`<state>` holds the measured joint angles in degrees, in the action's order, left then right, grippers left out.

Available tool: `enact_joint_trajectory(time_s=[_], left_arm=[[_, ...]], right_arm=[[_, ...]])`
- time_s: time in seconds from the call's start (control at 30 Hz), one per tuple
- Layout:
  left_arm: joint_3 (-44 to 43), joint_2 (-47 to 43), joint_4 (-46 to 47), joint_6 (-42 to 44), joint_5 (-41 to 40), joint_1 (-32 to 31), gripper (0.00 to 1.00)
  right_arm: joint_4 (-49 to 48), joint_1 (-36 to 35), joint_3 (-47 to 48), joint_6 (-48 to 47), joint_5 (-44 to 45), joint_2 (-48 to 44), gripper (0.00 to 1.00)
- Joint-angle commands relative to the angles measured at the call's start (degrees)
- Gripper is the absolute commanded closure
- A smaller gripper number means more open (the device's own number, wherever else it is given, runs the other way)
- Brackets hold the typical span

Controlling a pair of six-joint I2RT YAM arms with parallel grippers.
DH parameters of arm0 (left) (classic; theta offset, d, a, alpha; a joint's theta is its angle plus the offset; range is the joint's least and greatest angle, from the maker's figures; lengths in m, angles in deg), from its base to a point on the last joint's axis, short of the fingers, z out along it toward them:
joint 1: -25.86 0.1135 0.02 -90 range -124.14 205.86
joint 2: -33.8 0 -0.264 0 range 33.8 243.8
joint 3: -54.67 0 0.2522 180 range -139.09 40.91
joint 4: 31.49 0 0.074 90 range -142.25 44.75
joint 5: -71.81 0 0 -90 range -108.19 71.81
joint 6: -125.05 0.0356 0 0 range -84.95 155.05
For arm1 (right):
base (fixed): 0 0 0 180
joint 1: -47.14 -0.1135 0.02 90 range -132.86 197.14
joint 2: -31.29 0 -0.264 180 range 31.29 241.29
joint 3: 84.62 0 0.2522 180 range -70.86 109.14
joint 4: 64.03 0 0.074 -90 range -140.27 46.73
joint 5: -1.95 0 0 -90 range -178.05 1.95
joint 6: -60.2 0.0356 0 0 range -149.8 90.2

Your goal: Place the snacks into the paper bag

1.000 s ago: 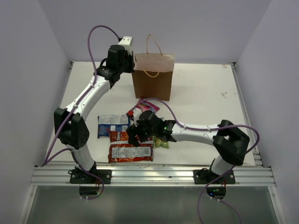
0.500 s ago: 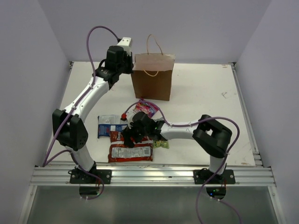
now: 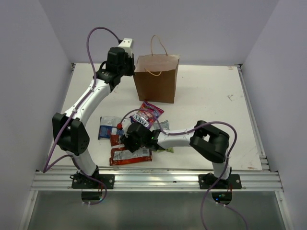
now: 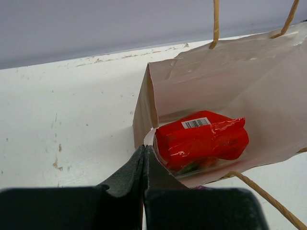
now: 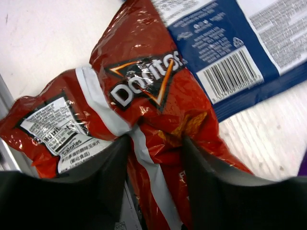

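Observation:
The brown paper bag (image 3: 156,81) stands at the back centre. My left gripper (image 3: 134,66) is shut on its left rim, and the left wrist view shows the fingers (image 4: 144,149) pinching the paper edge. A square red packet (image 4: 201,141) lies inside the bag (image 4: 268,76). My right gripper (image 3: 125,140) is low over the snack pile, jaws open and straddling a bunched red-orange Doritos packet (image 5: 144,91) that lies on the table. A second red-orange packet (image 3: 132,155) lies in front of it, and a blue-white packet (image 3: 106,127) lies to its left.
A purple packet (image 3: 146,114), a silver-grey packet (image 3: 163,125) and a yellow-green packet (image 3: 168,149) lie around the right arm's forearm. The bag's cord handles (image 4: 216,24) stick up. Side walls and a metal rail (image 3: 153,179) bound the table.
My right gripper has moved left and down onto the red-orange packets. The purple packet still lies just in front of the bag. The left gripper has stayed on the bag's rim.

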<state>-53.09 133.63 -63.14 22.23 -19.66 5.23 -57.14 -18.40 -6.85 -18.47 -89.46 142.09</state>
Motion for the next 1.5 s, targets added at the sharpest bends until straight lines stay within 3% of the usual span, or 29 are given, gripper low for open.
enact_joint_trajectory(time_s=[0.0,0.07,0.1,0.27,0.4,0.43,0.6,0.67,0.8,0.97,1.07,1.23,1.47], left_arm=[[0.7,-2.2,-1.4,0.9,0.7,0.8,1.0],[0.6,-2.4,-1.5,0.9,0.8,0.9,1.0],[0.7,-2.4,-1.4,0.9,0.8,0.9,1.0],[0.7,-2.5,-1.6,1.0,0.8,1.1,1.0],[0.7,-2.5,-1.8,1.1,0.8,1.2,1.0],[0.7,-2.5,-1.9,1.1,0.8,1.2,1.0],[0.3,-2.4,-2.1,1.2,1.0,1.3,1.0],[0.3,-2.5,-2.1,1.1,0.9,1.3,1.0],[-0.3,-2.4,-2.1,0.9,1.2,1.4,1.0],[-1.7,-1.5,-1.9,-1.2,2.9,1.4,1.0],[-1.8,-1.0,-0.7,-2.9,4.4,1.4,1.0],[-2.1,-0.5,1.3,-5.8,6.5,1.3,1.0],[-3.0,0.0,1.3,-6.3,5.8,1.3,1.0]], right_arm=[[8.3,-3.8,0.6,0.4,10.7,6.7,0.68],[8.2,-4.1,0.4,2.0,12.1,7.0,0.95],[8.5,-4.2,0.3,2.5,13.9,6.2,1.0],[12.4,-4.2,0.3,3.1,20.3,-0.9,1.0],[23.3,-4.2,3.1,2.4,26.7,-12.9,1.0],[25.3,-4.2,4.3,1.2,28.3,-18.6,1.0],[34.6,-4.2,16.8,-4.8,38.3,-30.6,1.0],[34.4,-3.8,21.8,-9.5,43.3,-33.3,1.0],[22.4,1.2,24.9,-21.4,45.6,-34.9,1.0],[10.1,16.6,31.4,-24.0,35.8,-29.7,1.0],[7.8,21.3,39.6,-25.9,30.9,-22.0,1.0],[0.5,24.5,48.1,-30.1,26.9,-10.3,1.0],[-13.6,28.8,44.4,-34.6,22.1,-3.1,1.0]])
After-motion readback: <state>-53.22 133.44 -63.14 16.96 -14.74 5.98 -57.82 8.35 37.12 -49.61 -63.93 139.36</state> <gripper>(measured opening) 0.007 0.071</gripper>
